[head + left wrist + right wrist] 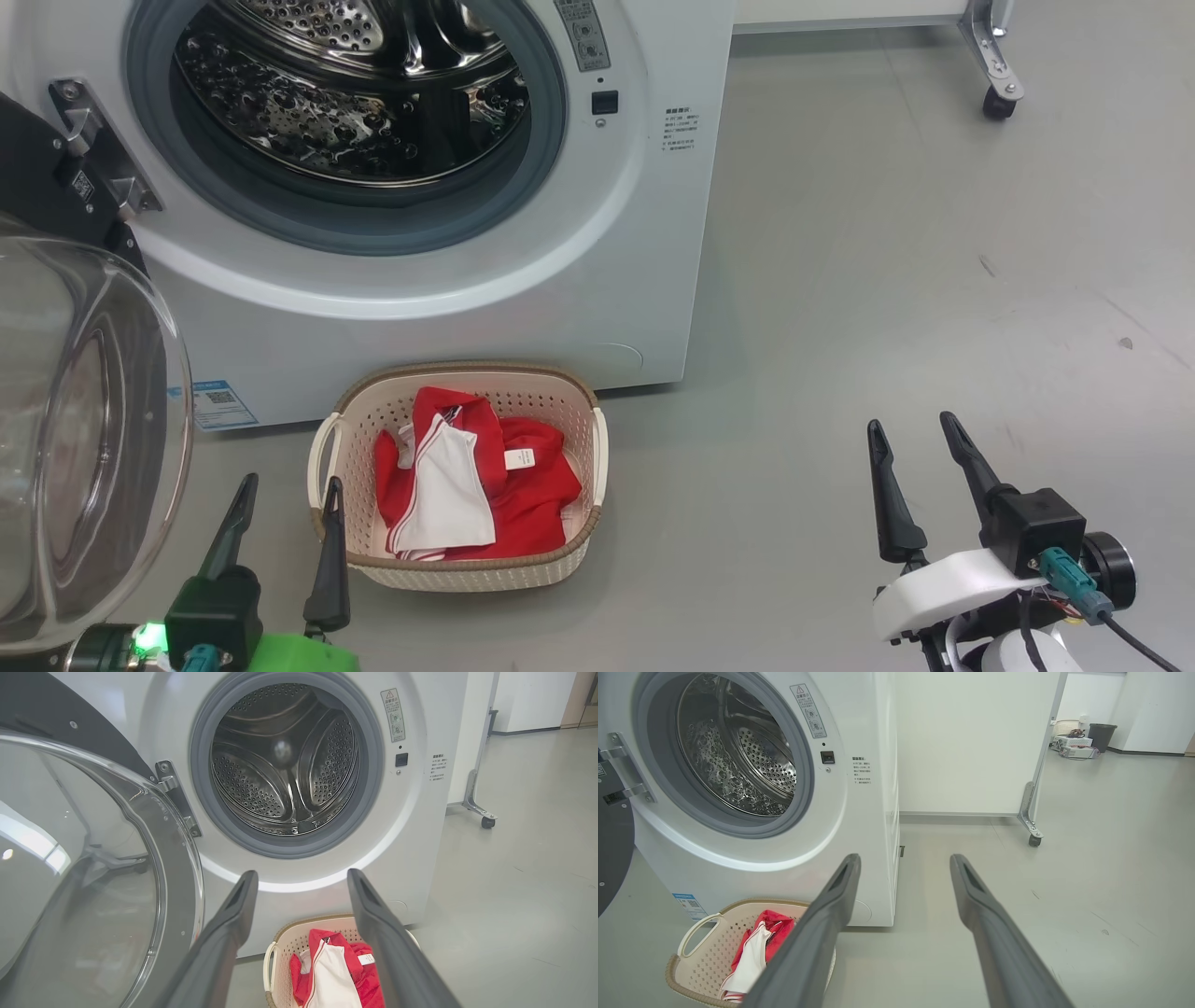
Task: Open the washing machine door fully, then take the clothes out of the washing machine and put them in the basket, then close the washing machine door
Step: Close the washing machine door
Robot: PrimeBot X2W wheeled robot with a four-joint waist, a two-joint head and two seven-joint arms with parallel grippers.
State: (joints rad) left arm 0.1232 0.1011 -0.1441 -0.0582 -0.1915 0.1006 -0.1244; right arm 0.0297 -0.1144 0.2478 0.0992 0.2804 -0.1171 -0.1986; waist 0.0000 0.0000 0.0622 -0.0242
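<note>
The white washing machine (597, 280) stands at the back with its steel drum (345, 93) bare. Its door (89, 420) hangs swung out at the far left, glass bowl facing me; the left wrist view has the door (93, 882) on its left. On the floor before the machine sits the cream basket (560, 392) holding the red clothes (532, 476) with white trim. My left gripper (291, 485) is open at the basket's left handle, holding nothing. My right gripper (915, 425) is open over bare floor to the right. The right wrist view has the basket (700, 956) at lower left.
A white partition on a castor foot (997, 98) stands at the back right. Grey floor (887, 280) stretches to the right of the machine. In the right wrist view a dark bin (1101, 735) and small items lie far off by the wall.
</note>
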